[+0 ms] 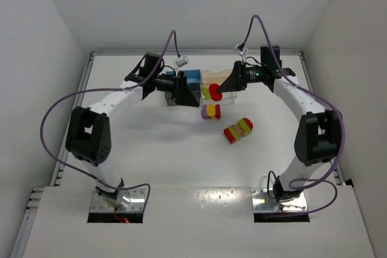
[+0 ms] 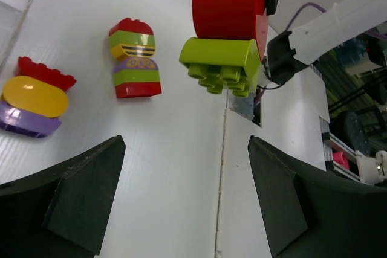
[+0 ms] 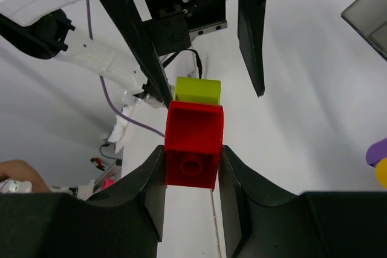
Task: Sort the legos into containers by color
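To split the pair cleanly, the left gripper, jaws wide and empty, probably needed to close squarely on the lime green brick just ahead of its fingertips, while the right gripper, its arm stretched inward facing it, clamped the attached red brick between its fingers.

You're looking at a robot lab cell here: white walls boxing in a table, cables looping.

white table between plain white walls
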